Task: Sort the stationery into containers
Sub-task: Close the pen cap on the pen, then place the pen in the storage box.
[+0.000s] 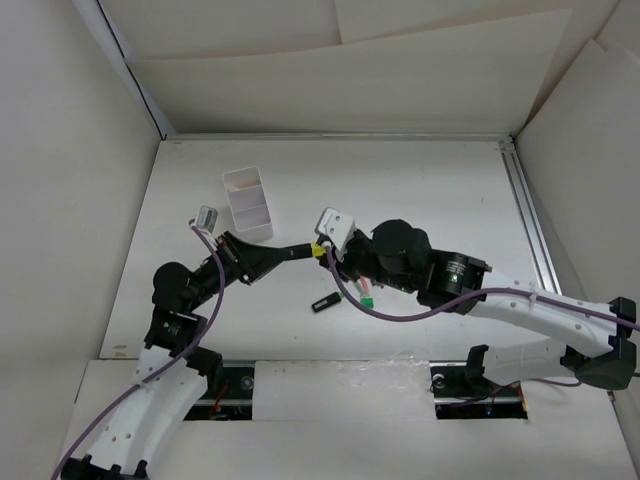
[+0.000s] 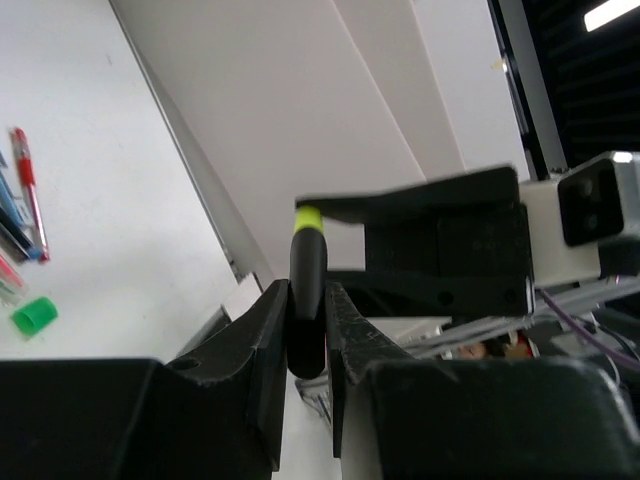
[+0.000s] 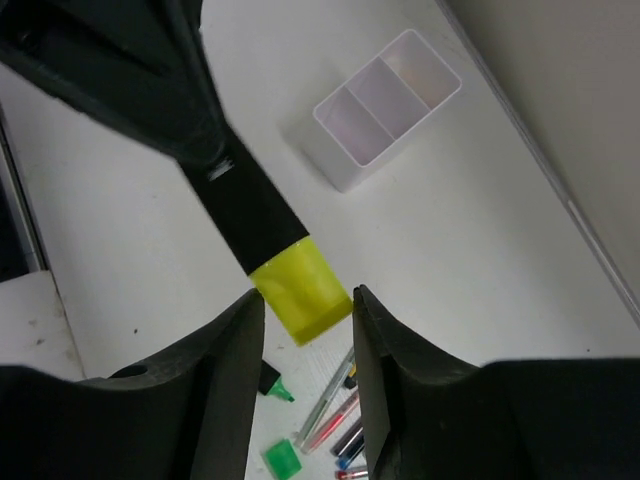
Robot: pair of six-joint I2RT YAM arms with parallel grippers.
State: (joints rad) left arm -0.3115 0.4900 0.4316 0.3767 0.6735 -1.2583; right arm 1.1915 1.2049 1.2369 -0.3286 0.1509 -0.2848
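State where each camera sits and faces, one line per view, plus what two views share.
Top external: above, behind the bases, looking down on the white table; left arm and right arm show.
Left wrist: looks along the left end effector, clamped on the black highlighter with yellow cap, toward the right end effector.
Right wrist: looks down between its own fingers at that cap and the white three-compartment plastic box.
Shared: both wrist views show the highlighter and a small green cap.

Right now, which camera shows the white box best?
The right wrist camera: the white box looks big, whole and unblocked, with its inside showing. The top camera shows the box whole but small. The left wrist camera does not show it.
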